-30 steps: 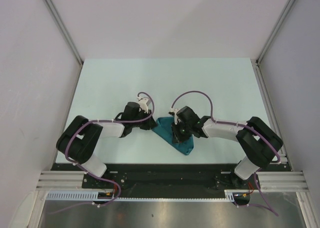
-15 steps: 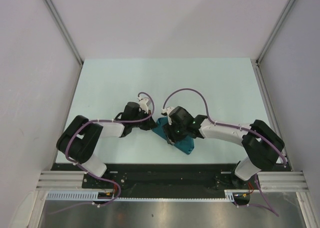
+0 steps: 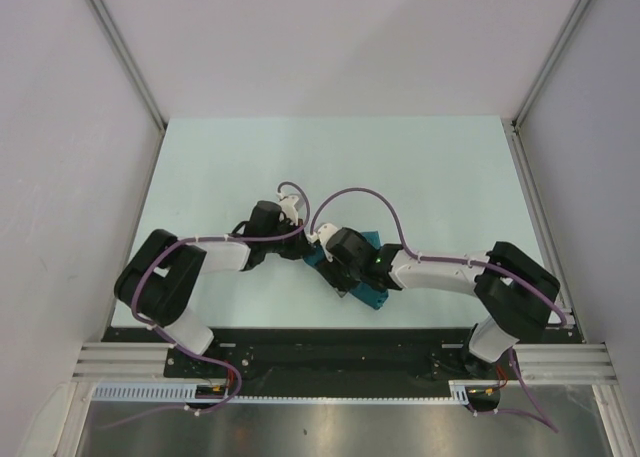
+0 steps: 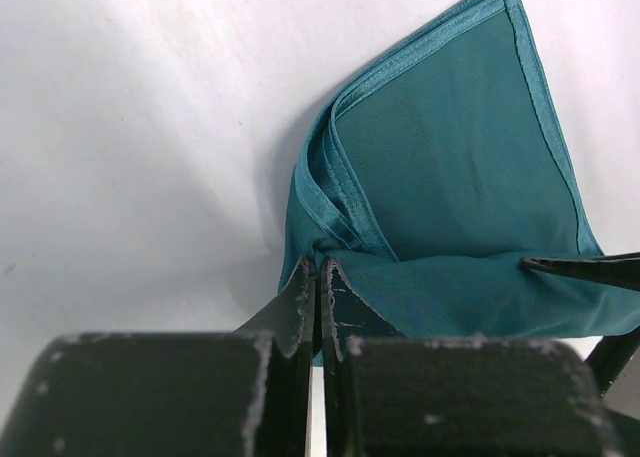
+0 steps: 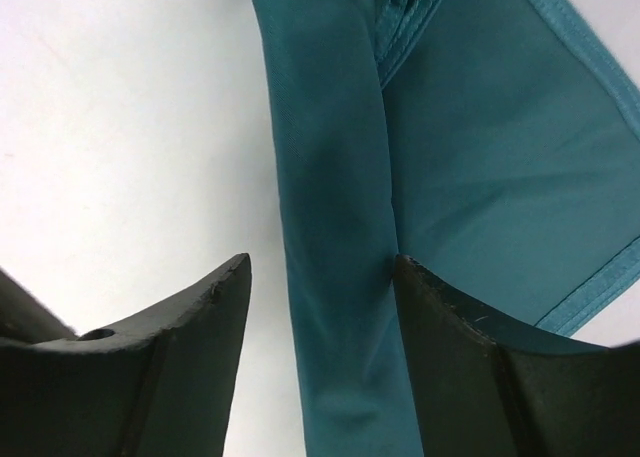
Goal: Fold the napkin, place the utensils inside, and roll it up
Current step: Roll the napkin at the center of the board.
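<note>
Left arm (image 3: 215, 257) reaches in low from the near-left corner, forearm roughly parallel to the near edge of the desk (image 3: 330, 167). Left hand (image 3: 305, 249) has its fingers pressed together, pinching the left end of the napkin (image 3: 373, 298); the wrist view shows the hemmed folds bunched right at the fingertips (image 4: 318, 282). The napkin sits close to the near edge, about midway between the left and right edges. It is partly rolled. The rolled part (image 5: 335, 207) has its long axis running from the left hand's pinch diagonally toward the near-right corner. A flat, unrolled panel (image 4: 450, 167) lies on the roll's far-right side. Fork not visible in any view; cannot tell if it is inside the roll. Right hand (image 5: 322, 264) is spread, one finger on each side of the roll and looking along its length toward the left hand; whether the fingers press the cloth is unclear. Right arm (image 3: 435, 273) stretches in from the near-right corner, wrist bent over the cloth. Judgement: the roll must advance across its axis onto the flat panel, and the right hand is placed for that while the left anchors the end.
</note>
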